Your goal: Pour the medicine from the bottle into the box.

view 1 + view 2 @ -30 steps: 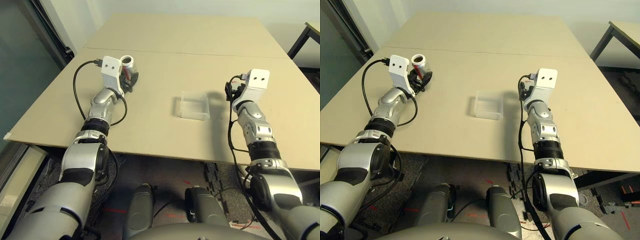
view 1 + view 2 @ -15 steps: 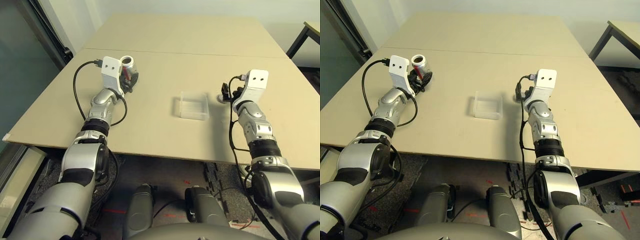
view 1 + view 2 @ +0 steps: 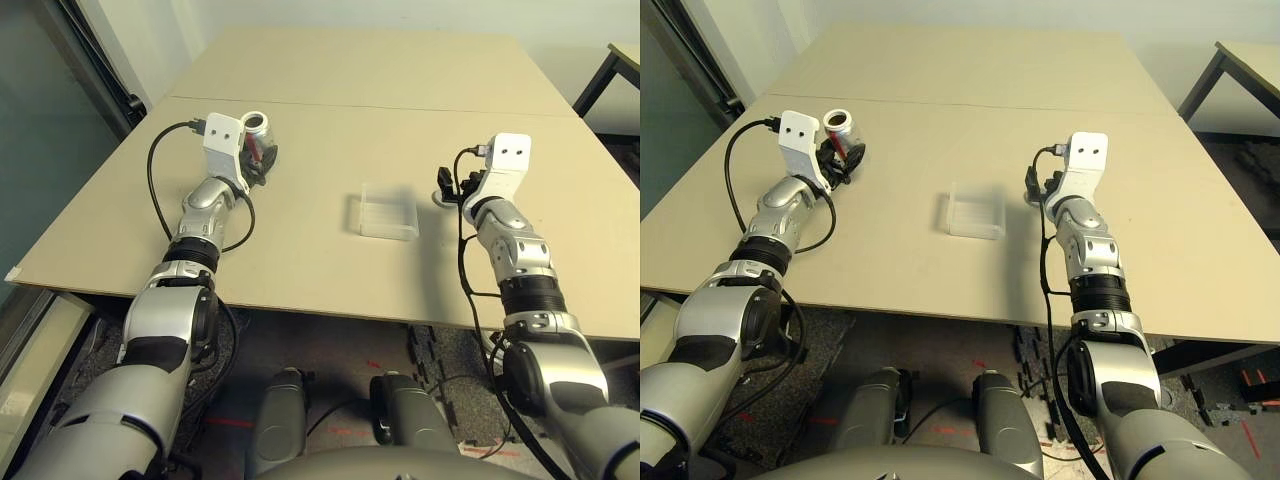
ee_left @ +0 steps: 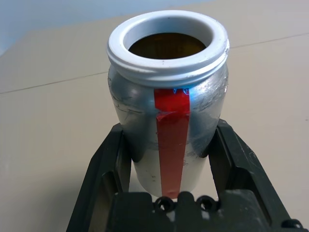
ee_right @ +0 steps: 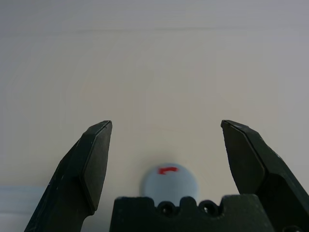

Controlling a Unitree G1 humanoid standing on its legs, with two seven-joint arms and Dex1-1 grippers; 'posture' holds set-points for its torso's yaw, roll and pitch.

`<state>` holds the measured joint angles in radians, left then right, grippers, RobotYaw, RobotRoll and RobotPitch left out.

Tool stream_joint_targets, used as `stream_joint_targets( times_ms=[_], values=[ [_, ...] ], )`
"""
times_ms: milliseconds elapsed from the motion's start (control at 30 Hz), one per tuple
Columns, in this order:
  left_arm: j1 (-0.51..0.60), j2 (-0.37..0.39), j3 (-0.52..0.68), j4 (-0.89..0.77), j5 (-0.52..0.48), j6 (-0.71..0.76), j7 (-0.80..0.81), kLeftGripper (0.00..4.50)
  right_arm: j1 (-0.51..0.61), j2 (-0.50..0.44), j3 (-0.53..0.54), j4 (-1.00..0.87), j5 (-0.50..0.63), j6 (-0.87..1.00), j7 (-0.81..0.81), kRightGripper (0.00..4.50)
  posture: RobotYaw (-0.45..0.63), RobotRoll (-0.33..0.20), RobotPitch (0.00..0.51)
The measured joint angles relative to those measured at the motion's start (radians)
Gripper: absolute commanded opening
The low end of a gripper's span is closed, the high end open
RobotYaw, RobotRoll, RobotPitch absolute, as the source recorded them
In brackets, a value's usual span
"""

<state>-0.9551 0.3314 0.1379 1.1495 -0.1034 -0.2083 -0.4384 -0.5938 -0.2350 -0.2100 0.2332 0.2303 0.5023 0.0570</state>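
The desk [image 3: 330, 140] is carrying everything, with the box [image 3: 385, 215] lying flat near the middle of it, somewhat toward the near edge, and seemingly holding nothing yet. The bottle [image 4: 166, 104] is being held upright toward the left edge of the desk, well apart from the box, pinched at its lower body between the two fingers of the left end effector [image 4: 169, 159], with the red stripe facing the wrist camera and the white-rimmed mouth uncovered. The right end effector [image 5: 166, 154] is being kept spread wide and empty over the desk just beyond the right side of the box, with the round grey cap [image 5: 169, 182] lying flat on the desk beneath it. The medicine cannot be made out inside the dark mouth. Judged from this, uncapping is done and pouring is not yet begun; the next move calls for the bottle to be carried across above the box and tipped mouth-down within its walls.
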Motion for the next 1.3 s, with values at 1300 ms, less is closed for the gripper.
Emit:
stream_joint_targets(
  times_ms=[1300],
  values=[
    [-0.416,-0.084,-0.879,0.195,0.973,-0.245,0.327,2.44,0.106,-0.303,0.337,-0.604,0.241,0.706,0.344,4.5,-0.14,0.0,0.048]
  ],
)
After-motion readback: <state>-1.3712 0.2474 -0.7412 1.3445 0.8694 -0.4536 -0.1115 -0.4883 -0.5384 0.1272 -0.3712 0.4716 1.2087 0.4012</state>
